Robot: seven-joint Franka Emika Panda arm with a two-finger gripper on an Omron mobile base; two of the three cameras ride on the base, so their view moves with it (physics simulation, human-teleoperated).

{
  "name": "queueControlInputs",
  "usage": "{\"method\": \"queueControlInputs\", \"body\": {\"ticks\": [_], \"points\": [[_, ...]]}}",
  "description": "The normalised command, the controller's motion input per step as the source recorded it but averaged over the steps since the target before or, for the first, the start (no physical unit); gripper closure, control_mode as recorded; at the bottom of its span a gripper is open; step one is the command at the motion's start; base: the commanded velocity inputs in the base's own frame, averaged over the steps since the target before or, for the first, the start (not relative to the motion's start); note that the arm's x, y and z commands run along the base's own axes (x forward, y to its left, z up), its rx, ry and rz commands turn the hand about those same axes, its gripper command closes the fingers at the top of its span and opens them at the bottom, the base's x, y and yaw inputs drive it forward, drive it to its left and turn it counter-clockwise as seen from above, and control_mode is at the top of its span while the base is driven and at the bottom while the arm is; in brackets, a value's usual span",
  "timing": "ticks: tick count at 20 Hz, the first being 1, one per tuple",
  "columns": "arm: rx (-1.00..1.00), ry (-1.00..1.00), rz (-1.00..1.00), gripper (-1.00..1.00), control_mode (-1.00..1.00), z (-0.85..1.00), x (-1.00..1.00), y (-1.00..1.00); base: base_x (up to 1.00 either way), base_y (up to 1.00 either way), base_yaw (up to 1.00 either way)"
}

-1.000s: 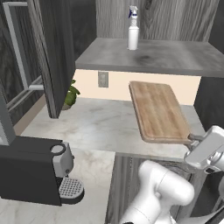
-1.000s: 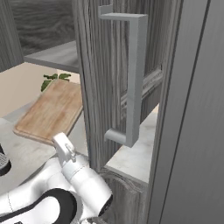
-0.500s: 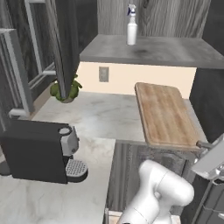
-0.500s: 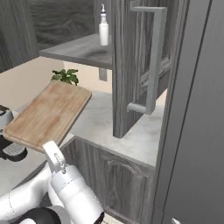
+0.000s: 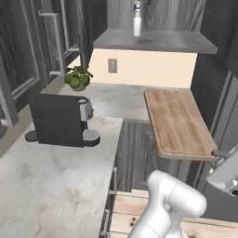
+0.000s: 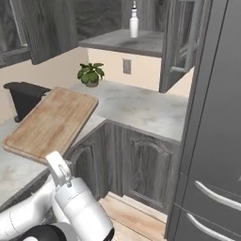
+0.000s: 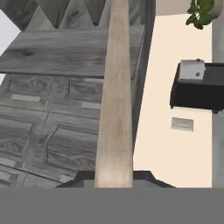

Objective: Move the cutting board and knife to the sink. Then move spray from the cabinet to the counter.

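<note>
One cutting board [image 5: 177,123] hangs level in the air past the counter [image 5: 118,100] edge, the gripper [image 5: 218,154] clamped on its near edge. One spray [image 5: 136,20] stands on the cabinet [image 5: 153,41] shelf.

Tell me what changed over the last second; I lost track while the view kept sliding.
The base drove, so the whole scene shifted in both views. The cutting board, clamped edge-on by the gripper, travelled with it, now hanging off the counter. The spray bottle stayed on the cabinet shelf.
</note>
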Motion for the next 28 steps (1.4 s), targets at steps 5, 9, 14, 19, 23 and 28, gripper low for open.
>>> {"method": "queueControlInputs", "body": {"ticks": [5,9,14,19,23,28], "points": [[0.0,0.0,0.0,1.0,1.0,0.0,0.0,0.0,-1.0,-0.14,0.11],[0.0,0.0,0.0,1.0,1.0,0.0,0.0,0.0,-0.88,-0.16,0.34],[0.0,0.0,0.0,1.0,1.0,0.0,0.0,0.0,-0.34,-0.21,0.59],[0.0,0.0,0.0,1.0,1.0,0.0,0.0,0.0,-0.28,-0.26,0.74],[0.0,0.0,0.0,1.0,1.0,0.0,0.0,0.0,-0.32,-0.22,0.91],[0.0,0.0,0.0,1.0,1.0,0.0,0.0,0.0,-0.31,-0.15,0.93]]}}
